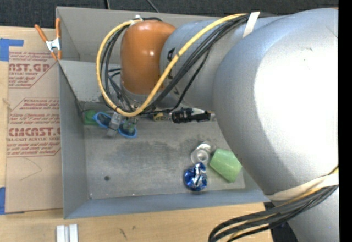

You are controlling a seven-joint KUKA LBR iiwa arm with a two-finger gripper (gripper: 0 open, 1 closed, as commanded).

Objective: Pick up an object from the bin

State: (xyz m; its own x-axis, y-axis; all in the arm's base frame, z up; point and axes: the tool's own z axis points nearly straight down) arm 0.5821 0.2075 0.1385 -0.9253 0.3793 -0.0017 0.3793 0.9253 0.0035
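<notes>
My gripper (pixel 116 121) hangs below the orange cover, low over the bin's back left part. A blue looped thing (pixel 102 120) lies right at it, with a second blue loop (pixel 128 130) on its other side. A small green thing (pixel 88 117) sits just to the left, by the bin wall. I cannot make out whether the blue thing is gripped.
At the front right lie a light green block (pixel 225 165), a shiny blue crumpled ball (pixel 195 177) and a small silver cap (pixel 201 153). A black rod-like thing (pixel 190 116) lies under the arm. The arm covers the bin's right side.
</notes>
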